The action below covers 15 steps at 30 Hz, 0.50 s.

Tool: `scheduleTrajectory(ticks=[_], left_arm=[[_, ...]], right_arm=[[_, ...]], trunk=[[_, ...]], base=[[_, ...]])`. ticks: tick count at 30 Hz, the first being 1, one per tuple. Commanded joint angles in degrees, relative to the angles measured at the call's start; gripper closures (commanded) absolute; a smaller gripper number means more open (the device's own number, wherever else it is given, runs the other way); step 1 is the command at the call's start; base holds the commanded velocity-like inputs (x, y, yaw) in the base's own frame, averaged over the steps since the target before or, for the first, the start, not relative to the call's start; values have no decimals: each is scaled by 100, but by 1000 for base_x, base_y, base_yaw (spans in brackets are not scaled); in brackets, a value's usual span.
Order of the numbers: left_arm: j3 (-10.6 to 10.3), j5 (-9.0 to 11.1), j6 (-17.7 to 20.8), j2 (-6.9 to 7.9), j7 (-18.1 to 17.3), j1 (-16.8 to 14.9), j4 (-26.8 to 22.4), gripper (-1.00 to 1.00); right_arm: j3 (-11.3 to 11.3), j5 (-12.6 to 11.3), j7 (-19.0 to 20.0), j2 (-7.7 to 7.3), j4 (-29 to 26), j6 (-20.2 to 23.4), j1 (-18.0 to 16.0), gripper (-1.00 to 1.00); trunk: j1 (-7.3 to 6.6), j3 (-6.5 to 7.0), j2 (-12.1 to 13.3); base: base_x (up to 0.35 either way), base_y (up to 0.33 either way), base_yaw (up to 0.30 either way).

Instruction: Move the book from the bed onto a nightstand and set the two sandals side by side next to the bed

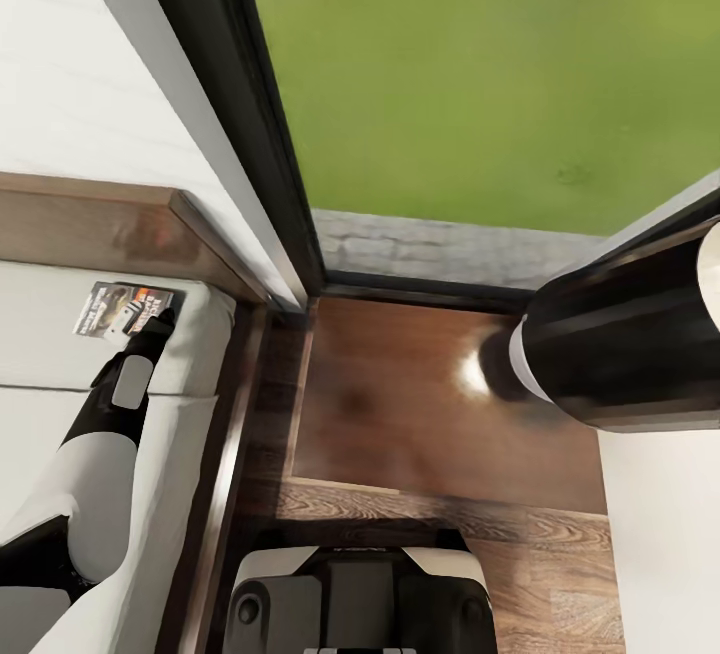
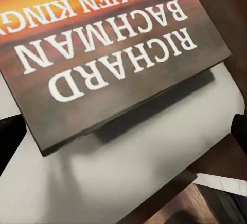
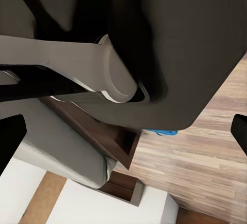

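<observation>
The book [image 1: 122,308] lies on the off-white mattress of the bed [image 1: 60,364], close to the brown headboard. In the left wrist view the book [image 2: 110,54] shows a dark cover, an orange band and white lettering, and casts a shadow on the mattress. My left gripper [image 1: 160,318] hangs at the book's right edge, open [image 2: 123,131], with its fingertips [image 2: 10,139] wide apart. The nightstand [image 1: 430,404] with its glossy brown top stands between bed and window. My right gripper [image 3: 123,134] is open and empty. A blue strip of a sandal [image 3: 160,131] peeks from under my dark body.
A tall dark-framed window [image 1: 250,134] showing grass rises just behind the nightstand. My right forearm [image 1: 620,344] hovers over the nightstand's right side. A white wall [image 1: 660,534] closes the right. My base [image 1: 360,599] sits on the wood-plank floor [image 3: 206,167] beside the bed frame.
</observation>
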Motion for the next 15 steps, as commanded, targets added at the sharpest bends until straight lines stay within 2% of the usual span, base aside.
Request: scheduleTrajectory(ticks=[1, 11, 15], left_arm=[[2, 56, 32, 1, 22, 0, -11, -100], [2, 56, 32, 1, 22, 0, -11, -100], [2, 56, 32, -1, 22, 0, -11, -100]], right_arm=[[48, -55, 33, 2, 18, -9, -6, -100], [48, -55, 32, 2, 21, -9, -4, -100], [48, -55, 35, 2, 19, -9, -4, -100]], trunk=[[1, -2, -3], [1, -2, -3], [1, 2, -3]], base=[[0, 0, -12], [0, 0, -3], [0, 0, -145]])
